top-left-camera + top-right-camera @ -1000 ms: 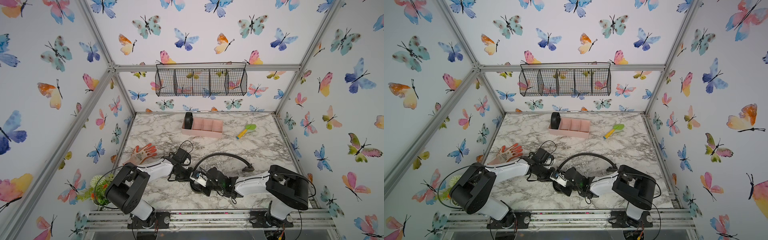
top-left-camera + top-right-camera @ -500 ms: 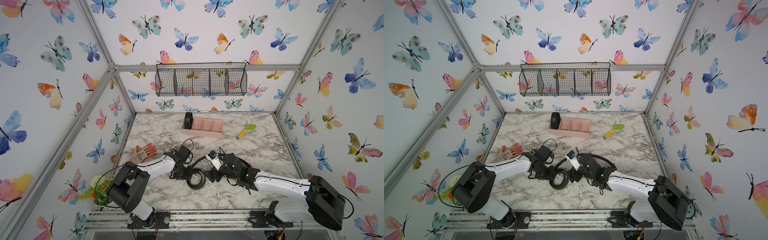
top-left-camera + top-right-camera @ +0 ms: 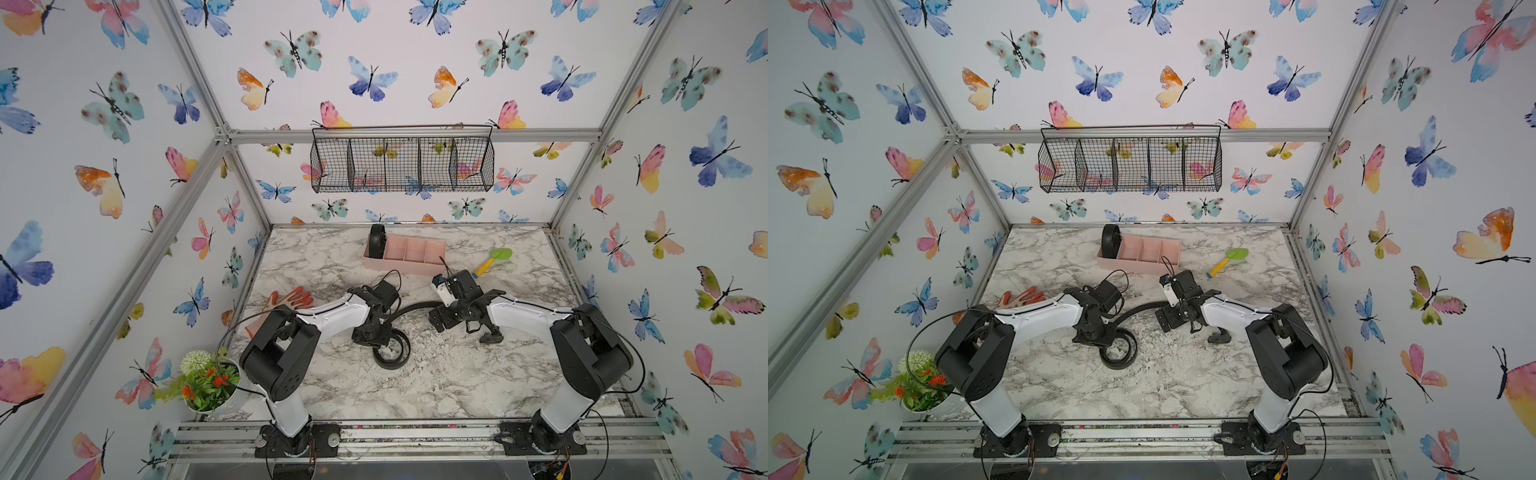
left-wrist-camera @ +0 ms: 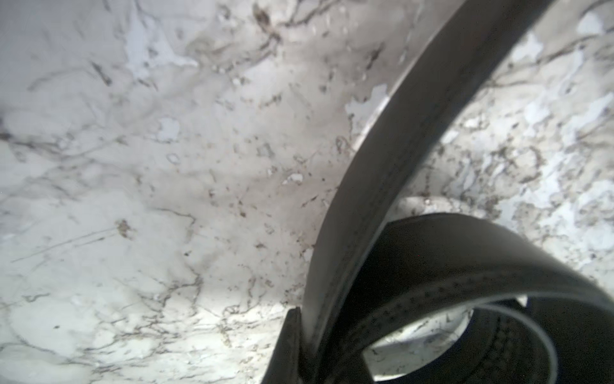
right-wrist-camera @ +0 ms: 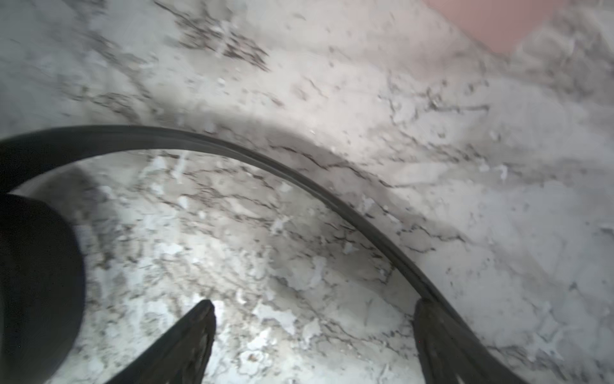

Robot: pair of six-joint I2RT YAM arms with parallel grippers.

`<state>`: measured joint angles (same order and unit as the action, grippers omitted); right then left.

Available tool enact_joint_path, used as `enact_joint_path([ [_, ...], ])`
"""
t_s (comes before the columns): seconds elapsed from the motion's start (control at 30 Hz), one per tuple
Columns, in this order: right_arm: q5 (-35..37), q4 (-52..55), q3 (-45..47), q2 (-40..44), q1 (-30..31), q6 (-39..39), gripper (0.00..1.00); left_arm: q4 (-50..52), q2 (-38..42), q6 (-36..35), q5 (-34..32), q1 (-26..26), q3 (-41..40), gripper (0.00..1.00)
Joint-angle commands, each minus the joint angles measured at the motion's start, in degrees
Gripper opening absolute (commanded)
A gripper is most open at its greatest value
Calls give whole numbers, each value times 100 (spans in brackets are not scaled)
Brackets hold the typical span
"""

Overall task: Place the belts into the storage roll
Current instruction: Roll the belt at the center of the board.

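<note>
Two belts lie well apart. The rolled belt (image 3: 377, 242) stands on edge in the end compartment of the storage roll (image 3: 403, 268), the one toward my left, at the far side of the table (image 3: 457, 386). The half-coiled belt (image 3: 390, 354) sits on the marble near the middle, its coil loose and its tail arcing low toward my right arm.

My left gripper (image 3: 371, 332) is clamped on that belt just beside the coil; in the left wrist view the strap presses flat against one finger (image 4: 285, 359). My right gripper (image 3: 439, 319) stands spread wide and grips nothing; the strap runs just alongside one finger (image 5: 435, 349), while the other finger (image 5: 192, 342) is clear of it.

A second ago my right gripper was low at the front of the table, close against my left, with the strap thrown up in a tall loop behind them. Half a second ago it reached in beside the coil; now it sits back toward the storage roll, and the loop has sunk to a low arc. My left gripper has hardly shifted.

Only the top views show the rolled belt. They alone also show:
- the orange glove (image 3: 291, 300) by my left arm;
- the green and yellow toy shovel (image 3: 492, 259) near the tray's right end;
- the potted plant (image 3: 208, 380) at the front left corner;
- the wire basket (image 3: 403, 164) on the back wall.

The left wrist view alone gives the stitching along the strap's edge. The right wrist view catches a blurred pink corner of the storage roll (image 5: 498, 20).
</note>
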<state>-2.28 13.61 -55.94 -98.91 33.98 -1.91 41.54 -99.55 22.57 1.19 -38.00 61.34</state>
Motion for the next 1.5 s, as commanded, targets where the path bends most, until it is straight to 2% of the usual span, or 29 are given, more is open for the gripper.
enact_joint_path([
  [0.0,338,371,-247,-47,-106,273,99,336,-137,-241,-320,12,80,8],
  [0.17,854,480,-391,-74,-163,451,99,302,-155,-296,-252,12,71,8],
  [0.3,257,596,-260,433,-155,418,99,284,-195,-318,-218,18,101,9],
  [0.43,573,393,63,794,-161,569,99,248,-252,-357,-175,12,142,9],
  [0.53,944,399,-45,486,-204,821,100,235,-250,-383,-166,12,159,9],
  [0.7,891,347,-440,-315,-387,907,99,215,-244,-429,-130,20,168,9],
  [0.8,837,355,-597,-583,-557,917,93,225,-259,-458,-125,22,194,9],
  [0.87,698,365,-611,-628,-689,892,85,210,-253,-471,-124,32,203,9],
  [0.9,620,435,-636,-625,-746,854,76,208,-258,-473,-120,41,218,8],
  [1.0,414,757,-697,-577,-778,724,41,173,-297,-434,-150,81,290,7],
  [1.03,282,862,-675,-524,-776,622,35,160,-326,-410,-173,82,323,6],
  [1.17,-635,948,-287,-38,-754,17,22,143,-554,-307,-177,141,574,5],
  [1.27,-1274,775,270,451,-597,-721,19,273,-860,-265,-220,158,974,5],
  [1.33,-1529,633,626,713,-352,-1181,18,328,-1023,-214,-223,155,1235,5],
  [1.47,-1584,214,1170,1087,454,-2082,14,420,-1313,-86,-141,157,1697,4],
])
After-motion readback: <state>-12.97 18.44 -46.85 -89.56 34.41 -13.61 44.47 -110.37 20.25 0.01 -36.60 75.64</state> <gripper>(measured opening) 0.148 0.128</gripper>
